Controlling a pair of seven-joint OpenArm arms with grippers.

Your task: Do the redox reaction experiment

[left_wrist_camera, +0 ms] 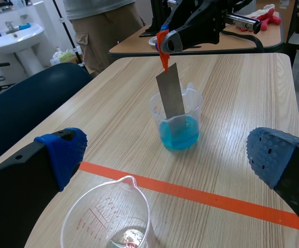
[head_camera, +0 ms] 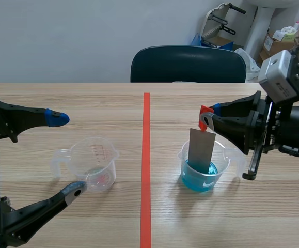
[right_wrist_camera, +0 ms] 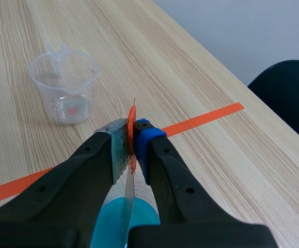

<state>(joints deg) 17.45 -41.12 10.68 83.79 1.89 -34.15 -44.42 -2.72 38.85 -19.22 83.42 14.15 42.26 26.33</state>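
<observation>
A clear beaker of blue liquid (head_camera: 201, 174) (left_wrist_camera: 177, 133) (right_wrist_camera: 113, 227) stands right of the red tape line. A grey metal strip (head_camera: 201, 150) (left_wrist_camera: 171, 98) (right_wrist_camera: 129, 199) with an orange tab on top hangs upright with its lower end in the blue liquid. My right gripper (head_camera: 209, 117) (left_wrist_camera: 164, 40) (right_wrist_camera: 131, 142) is shut on the orange tab. An almost empty clear measuring cup (head_camera: 93, 164) (left_wrist_camera: 110, 225) (right_wrist_camera: 65, 90) stands left of the line. My left gripper (head_camera: 65, 155) (left_wrist_camera: 164, 155) is open and higher than that cup's rim.
A dark blue chair (head_camera: 188, 64) stands at the table's far edge. A person's legs (left_wrist_camera: 100, 26) and a white sink (left_wrist_camera: 12, 39) show beyond the table in the left wrist view. Boxes (head_camera: 281, 44) sit at the back right.
</observation>
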